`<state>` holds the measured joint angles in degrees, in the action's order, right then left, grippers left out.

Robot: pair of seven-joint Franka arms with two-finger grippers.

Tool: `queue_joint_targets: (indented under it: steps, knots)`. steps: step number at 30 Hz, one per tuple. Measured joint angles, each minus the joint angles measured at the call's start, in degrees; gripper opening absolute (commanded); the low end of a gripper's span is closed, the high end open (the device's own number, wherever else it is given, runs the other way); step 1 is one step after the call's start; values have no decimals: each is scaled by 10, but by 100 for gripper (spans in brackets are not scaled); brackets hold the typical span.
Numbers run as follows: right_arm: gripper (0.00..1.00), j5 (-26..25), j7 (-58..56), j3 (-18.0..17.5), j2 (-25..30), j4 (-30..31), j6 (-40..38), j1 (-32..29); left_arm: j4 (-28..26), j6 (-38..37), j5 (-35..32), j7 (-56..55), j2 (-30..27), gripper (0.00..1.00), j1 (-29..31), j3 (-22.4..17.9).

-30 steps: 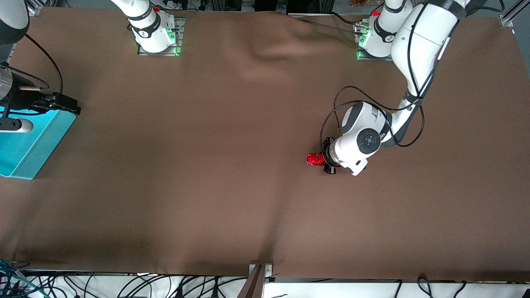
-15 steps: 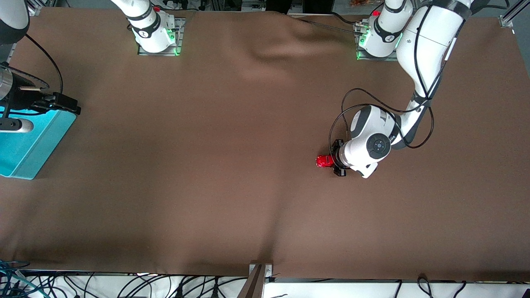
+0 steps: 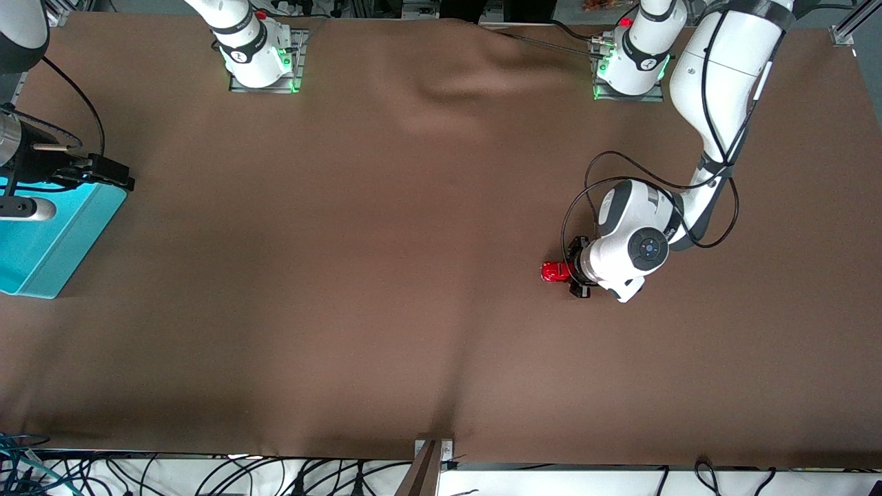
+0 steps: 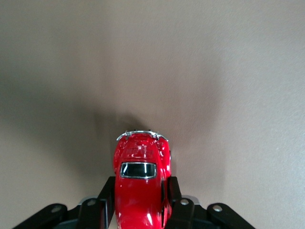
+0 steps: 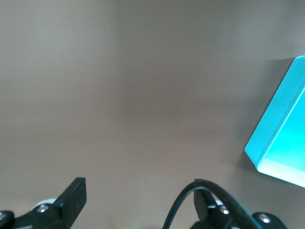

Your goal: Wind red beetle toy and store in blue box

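Dragging the red beetle toy (image 3: 554,271) backward over the brown surface (image 3: 386,289): left pincer (image 3: 566,273) clamped on the toy's flanks, car low against the cloth. Compared with the front views a second and half a second earlier, toy and left pincer displaced together toward the left arm's end of the surface and slightly nearer the front camera, grip unchanged throughout. In the left wrist view, red beetle toy (image 4: 141,186) seen between the two dark fingers (image 4: 107,198), nose pointing away from the wrist, front bumper out ahead. Judged as a pull-back winding stroke, with wheels presumably loaded against the cloth; wheel contact itself not visible. Right pincer (image 5: 138,202) spread wide and empty, waiting over the blue box (image 3: 48,238) at the right arm's end of the surface, unmoved across the three front views. Blue box (image 5: 283,138) well apart from the toy. Storage step not yet begun; carry across nearly the whole surface, or a handover, likely needed.
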<state>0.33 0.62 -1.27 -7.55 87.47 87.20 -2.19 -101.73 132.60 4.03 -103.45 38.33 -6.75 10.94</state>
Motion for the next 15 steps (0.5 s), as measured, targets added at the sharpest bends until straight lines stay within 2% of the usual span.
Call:
queue_joint_targets:
  steps: [15]
  knots:
    - [100,0,0,0,0,0,0,0,-2,-5,0,58,-2,0,46,-2]
